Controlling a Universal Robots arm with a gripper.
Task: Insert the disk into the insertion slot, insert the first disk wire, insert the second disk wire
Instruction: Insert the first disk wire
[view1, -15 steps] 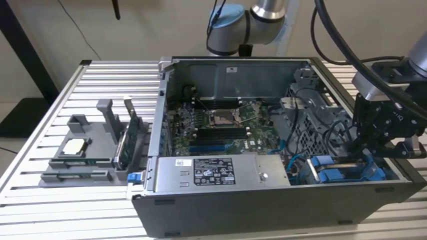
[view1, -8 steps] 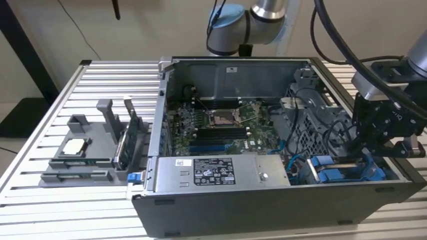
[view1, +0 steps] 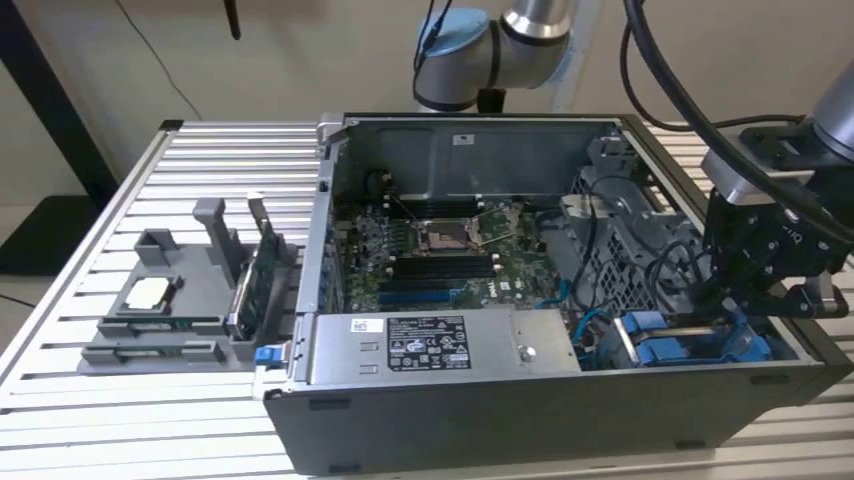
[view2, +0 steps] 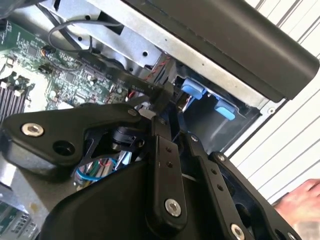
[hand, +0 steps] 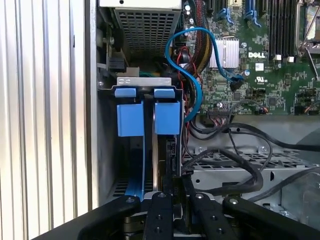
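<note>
1. Disk (hand: 167, 150) stands on edge low in the computer case (view1: 534, 420), at the exterior view's right.
2. It sits inside the insertion slot (hand: 106, 150); how deep, I cannot tell.
3. I judge it stiff, rather heavy and sensitive to knocks, so it is best held by the edges of the blue frame (hand: 166, 117), away from the connectors.
4. In the first wrist view, the gripper (hand: 172, 184) is narrow and seems clamped on a black cable's plug by the disk's near edge.

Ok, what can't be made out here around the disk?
- Disk depth in its slot: first wrist view, the claw covers the near end.
- Blue cable end: first wrist view, it passes behind the disk's frame.
- Pinkish shape: second wrist view, blurred, cut off by the edge.
</note>
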